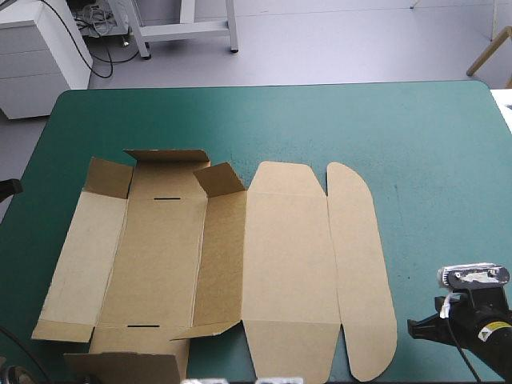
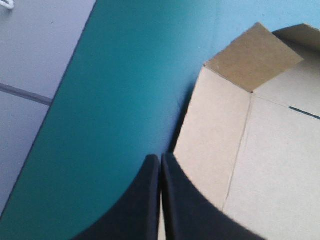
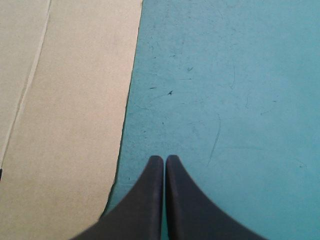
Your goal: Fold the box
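Item: box (image 1: 240, 264), a cut sheet of brown board. It lies spread almost flat on the table (image 1: 320, 120) with the teal-green cover, toward the near left.
- Condition: long panels flat. Two small corner tabs (image 1: 108, 178) at the far end stand partly up. The rounded outer flap (image 1: 360, 272) lies flat on the right.
- Left pincer (image 2: 161, 157): black fingers pressed together in one arch and holding nothing. It hangs high up, well to the left of the box.
- Right pincer (image 3: 165, 160): black fingers also pressed together and empty. It is over bare cover just beside the rounded flap's edge.
- Step in hand (judgement): the opening of the fold. No wall is raised or tucked yet, and both arms are placed on opposite sides of the box.
- Next move (judgement): part the fingers, slip one under a thin board edge lying flush on the cover, and hinge that panel up along its crease without sliding the whole sheet.
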